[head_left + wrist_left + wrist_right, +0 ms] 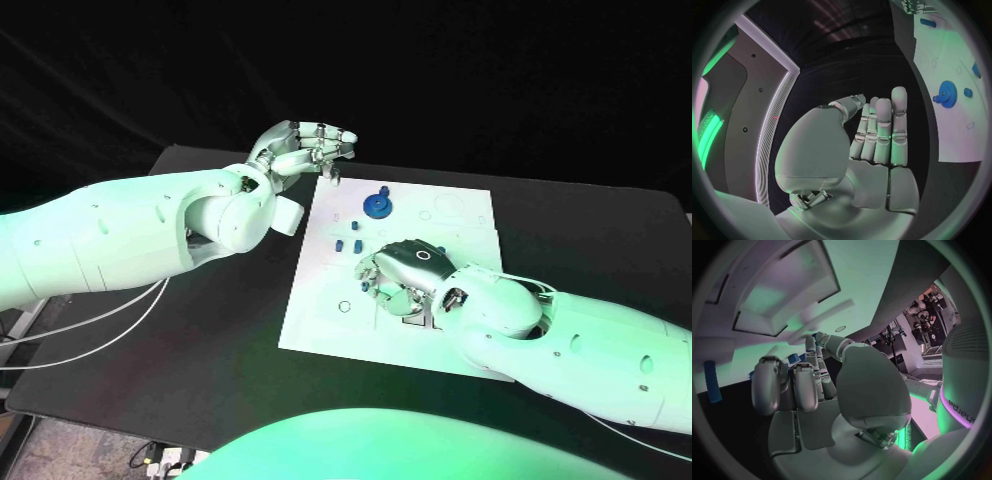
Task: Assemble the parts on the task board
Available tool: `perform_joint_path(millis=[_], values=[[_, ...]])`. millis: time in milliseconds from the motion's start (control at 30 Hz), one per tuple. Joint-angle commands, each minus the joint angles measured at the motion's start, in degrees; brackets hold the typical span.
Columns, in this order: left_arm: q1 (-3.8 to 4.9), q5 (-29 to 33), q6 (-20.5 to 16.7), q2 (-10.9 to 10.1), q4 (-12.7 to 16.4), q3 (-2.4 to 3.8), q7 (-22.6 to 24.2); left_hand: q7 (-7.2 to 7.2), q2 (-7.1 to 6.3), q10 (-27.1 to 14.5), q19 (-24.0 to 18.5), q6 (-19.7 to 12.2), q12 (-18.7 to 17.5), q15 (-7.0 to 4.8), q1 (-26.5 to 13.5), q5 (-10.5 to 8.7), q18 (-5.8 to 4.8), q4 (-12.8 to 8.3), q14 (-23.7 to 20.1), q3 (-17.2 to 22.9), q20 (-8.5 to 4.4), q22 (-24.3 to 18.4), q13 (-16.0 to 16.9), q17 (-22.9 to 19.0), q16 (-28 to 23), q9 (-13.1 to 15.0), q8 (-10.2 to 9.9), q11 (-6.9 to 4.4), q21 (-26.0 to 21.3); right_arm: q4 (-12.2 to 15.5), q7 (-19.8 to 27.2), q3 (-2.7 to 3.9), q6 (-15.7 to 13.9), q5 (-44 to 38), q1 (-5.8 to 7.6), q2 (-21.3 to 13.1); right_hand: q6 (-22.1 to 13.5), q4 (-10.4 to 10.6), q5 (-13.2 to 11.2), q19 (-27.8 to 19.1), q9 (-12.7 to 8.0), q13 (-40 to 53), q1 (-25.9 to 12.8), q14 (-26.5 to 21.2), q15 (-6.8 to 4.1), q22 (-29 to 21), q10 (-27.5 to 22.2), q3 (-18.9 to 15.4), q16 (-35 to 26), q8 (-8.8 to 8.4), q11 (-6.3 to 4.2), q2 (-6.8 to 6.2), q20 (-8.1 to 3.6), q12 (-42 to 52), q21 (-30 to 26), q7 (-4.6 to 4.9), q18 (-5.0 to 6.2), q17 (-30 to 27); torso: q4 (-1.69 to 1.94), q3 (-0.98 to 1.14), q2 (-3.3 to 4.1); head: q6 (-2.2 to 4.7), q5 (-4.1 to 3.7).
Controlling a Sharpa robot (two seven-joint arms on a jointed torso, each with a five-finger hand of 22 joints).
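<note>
- White rectangular task board (450,215) lying flat in the middle of the black tabletop (216,330), reaching toward the far edge.
- Blue round gear-like plastic part (376,204) standing on the board near its far left corner; seen also from the left wrist (946,93).
- Three small blue peg-shaped parts (346,243) lying on the board just toward the near edge from the gear, close to the board's left edge.
- Silver many-fingered right hand (407,270) held over the middle of the board, palm down, fingers curled toward the surface above small blue pieces; cannot tell whether anything is gripped.
- From the right wrist, fingers (770,385) bent over the white board, with a small blue cylinder (712,381) lying at the board's edge, apart from the hand.
- Silver many-fingered left hand (304,148) raised above the far left corner of the board, off the tabletop, touching nothing.
- In the left wrist view, fingers (882,131) straight and pressed side by side, palm bare, nothing held.
</note>
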Motion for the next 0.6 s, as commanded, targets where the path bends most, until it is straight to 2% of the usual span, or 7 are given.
perform_joint_path(millis=[33, 233, 333, 467, 567, 600], values=[[0.08, 0.2, 1.2, 0.1, 0.1, 0.04, 0.2, -0.06, 0.28, -0.5, -0.1, -0.2, 0.3, 0.15, -0.3, 0.14, 0.32, -0.2, -0.1, -0.2, 0.42, -0.1, 0.1, -0.1, -0.1, 0.1, 0.0, 0.10, -0.4, 0.3, -0.6, -0.10, -1.0, 0.3, -0.14, -0.5, -0.5, 0.2, 0.1, -0.2, 0.0, 0.1, 0.1, 3.0, 0.29, 6.4, -0.4, -0.2, 0.2, -0.20, 0.07, -0.72, 0.13, -0.3, -0.3, 0.04, 0.06, 0.5, -0.04, 0.02, 0.01, 0.07, -0.03], [0.08, 0.2, 1.6, 0.0, 0.2, 0.04, 0.0, -0.07, 0.55, -0.6, -0.1, -0.3, 0.5, 0.16, -0.3, 0.14, 0.34, -0.1, -0.2, -0.1, 0.46, -0.1, 0.1, -0.1, -0.1, 0.1, 0.1, 0.09, -0.4, 2.1, -0.9, -0.03, -1.7, 0.8, -0.10, -2.5, -0.2, 0.3, 0.1, -0.2, 0.0, 0.1, 0.1, 2.9, 0.32, 6.4, -0.4, -0.3, -0.1, -0.05, 0.07, -0.67, 0.17, -0.2, -0.4, -0.01, 0.08, 0.0, -0.04, 0.04, 0.01, 0.11, -0.09], [0.07, 0.2, 1.6, -0.1, 0.2, 0.04, 0.0, -0.07, 0.55, -0.6, -0.1, -0.3, 0.5, 0.16, -0.3, 0.14, 0.34, -0.1, -0.2, -0.1, 0.46, -0.1, 0.1, -0.1, -0.1, 0.1, 0.1, 0.09, -0.4, 3.4, -1.1, 0.09, -2.2, 0.8, 0.08, -4.0, -0.1, 0.3, 0.1, -0.3, 0.1, 0.1, 0.0, 2.9, 0.34, 6.3, -0.5, -0.4, -0.1, 0.02, 0.10, -0.79, 0.19, -0.2, -0.6, -0.01, 0.13, 0.0, -0.12, 0.01, -0.08, 0.25, -0.24], [0.07, 0.2, 1.7, -0.2, 0.2, 0.04, -0.1, -0.07, 0.55, -0.6, -0.1, -0.3, 0.5, 0.16, -0.3, 0.14, 0.34, -0.1, -0.2, -0.1, 0.46, -0.1, 0.1, -0.1, -0.1, 0.1, 0.1, 0.09, -0.4, 5.7, -1.1, 0.44, -3.8, 0.8, 0.66, -6.5, 0.3, 0.5, 0.4, -0.5, 0.2, 0.1, 0.0, 2.9, 0.36, 5.9, -0.6, -0.4, 0.0, 0.23, 0.11, -0.61, 0.23, -0.1, -1.2, -0.02, 0.26, 0.1, -0.04, 0.01, -0.06, 0.62, -0.55], [0.07, 0.2, 1.8, -0.2, 0.2, 0.04, -0.1, -0.07, 0.55, -0.6, -0.1, -0.3, 0.5, 0.16, -0.3, 0.14, 0.34, -0.1, -0.2, -0.1, 0.46, -0.1, 0.1, -0.1, -0.1, 0.1, 0.1, 0.09, -0.4, 7.7, -0.9, 0.92, -5.1, 1.6, 1.42, -9.1, 1.2, 0.7, 1.1, -1.2, 0.4, 0.1, 0.0, 2.7, 0.38, 5.1, -0.3, -0.4, -0.4, 0.59, 0.16, -0.41, 0.26, 0.3, -2.9, 0.69, 0.60, -0.7, 0.00, -0.01, -0.07, 1.02, -1.05], [0.07, 0.2, 1.8, -0.3, 0.2, 0.04, -0.1, -0.07, 0.55, -0.6, -0.1, -0.3, 0.5, 0.16, -0.3, 0.14, 0.34, -0.1, -0.2, -0.1, 0.46, -0.1, 0.1, -0.1, -0.1, 0.1, 0.1, 0.09, -0.4, 8.4, -0.8, 1.14, -5.2, 2.5, 1.80, -10.2, 1.2, 0.8, 1.1, -2.2, 0.4, -0.1, -0.2, 2.2, 0.65, 3.8, -0.8, -0.5, -1.4, 0.50, 0.48, -0.61, 0.38, 0.1, -5.4, 1.12, 1.07, -2.2, 0.01, -0.02, -0.05, 1.38, -1.46]])
